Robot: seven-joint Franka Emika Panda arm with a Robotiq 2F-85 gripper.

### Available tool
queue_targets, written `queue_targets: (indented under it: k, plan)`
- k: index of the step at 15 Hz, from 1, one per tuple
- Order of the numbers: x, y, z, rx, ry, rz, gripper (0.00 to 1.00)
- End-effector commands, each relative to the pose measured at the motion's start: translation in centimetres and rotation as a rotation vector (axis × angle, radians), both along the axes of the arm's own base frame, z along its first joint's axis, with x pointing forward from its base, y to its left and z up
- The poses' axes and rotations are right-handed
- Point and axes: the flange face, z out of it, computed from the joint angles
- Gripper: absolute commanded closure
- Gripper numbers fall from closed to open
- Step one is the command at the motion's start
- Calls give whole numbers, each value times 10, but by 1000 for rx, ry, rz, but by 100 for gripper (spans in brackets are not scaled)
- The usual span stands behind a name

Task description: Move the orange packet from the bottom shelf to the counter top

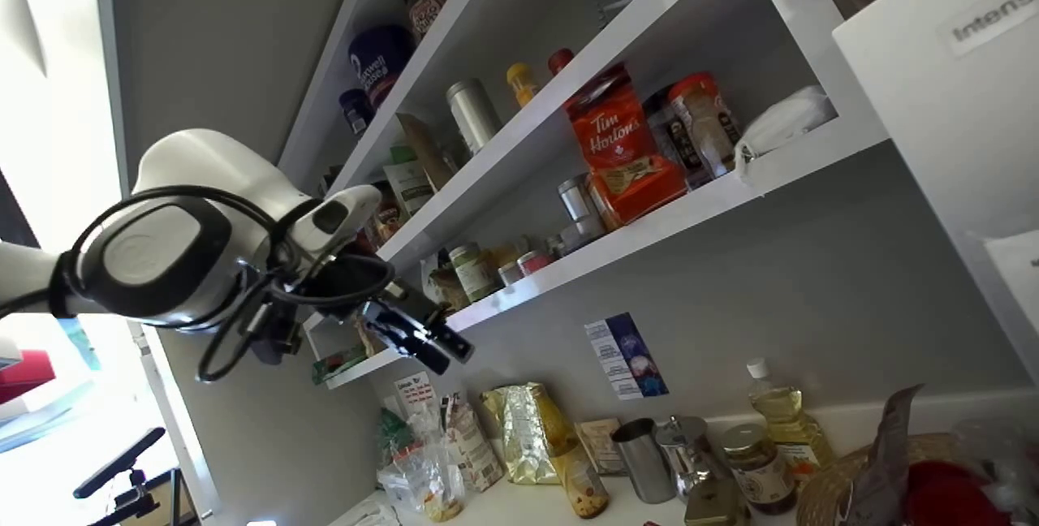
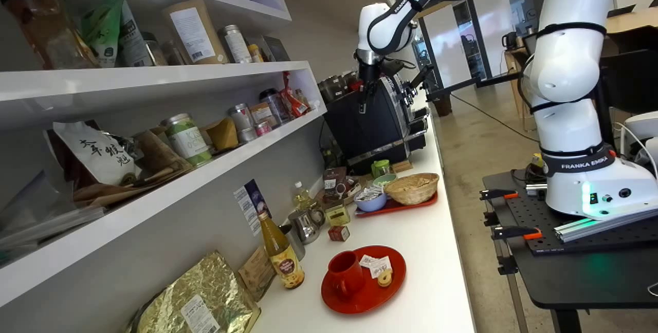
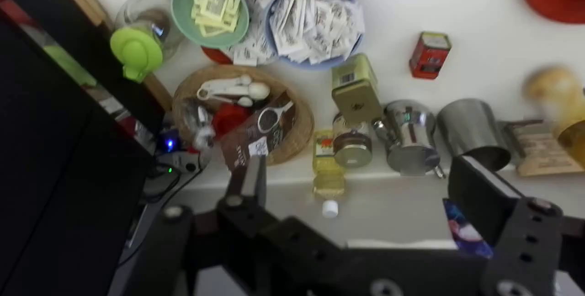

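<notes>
The orange packet (image 1: 621, 148), a glossy red-orange pouch, stands tilted on the bottom shelf (image 1: 649, 235) among jars and cans. In an exterior view the packet (image 2: 294, 102) shows narrowly near the shelf's far end, and the shelf's front edge (image 2: 169, 194) runs toward the camera. The packet is out of the wrist view. The pale counter top (image 2: 416, 230) lies below; it also fills the upper wrist view (image 3: 388, 8). My gripper (image 1: 451, 354) points downward, apart from the packet. It also shows in front of the dark machine (image 2: 363, 103). In the wrist view its fingers (image 3: 358, 162) are wide open, holding nothing.
A dark machine (image 2: 372, 127) stands at the counter's far end. A red-lidded jar (image 1: 704, 124) and small tins (image 1: 576, 200) flank the packet. A higher white shelf board (image 1: 536, 108) runs above. A red plate (image 2: 365, 292), an oil bottle (image 3: 329, 182) and metal pitchers (image 3: 470, 127) stand on the counter.
</notes>
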Motion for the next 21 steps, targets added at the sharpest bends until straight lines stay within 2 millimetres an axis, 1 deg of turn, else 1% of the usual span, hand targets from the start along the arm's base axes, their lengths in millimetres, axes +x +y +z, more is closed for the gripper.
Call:
queue_targets:
  k: [1, 2, 5, 7, 9, 13, 17, 21]
  plan:
    - [50, -9, -5, -75, -157, -12, 0]
    - [63, -9, -7, -92, -194, -9, 0]
    - [104, -12, -1, -135, -285, 2, 0]
    - [130, -16, 8, -156, -332, 1, 0]
    - [149, -19, 20, -179, -366, 3, 0]
    - [176, -24, 43, -221, -418, 11, 0]
    - [194, -21, 65, -254, -471, 27, 0]
    - [213, -23, 75, -255, -505, 22, 0]
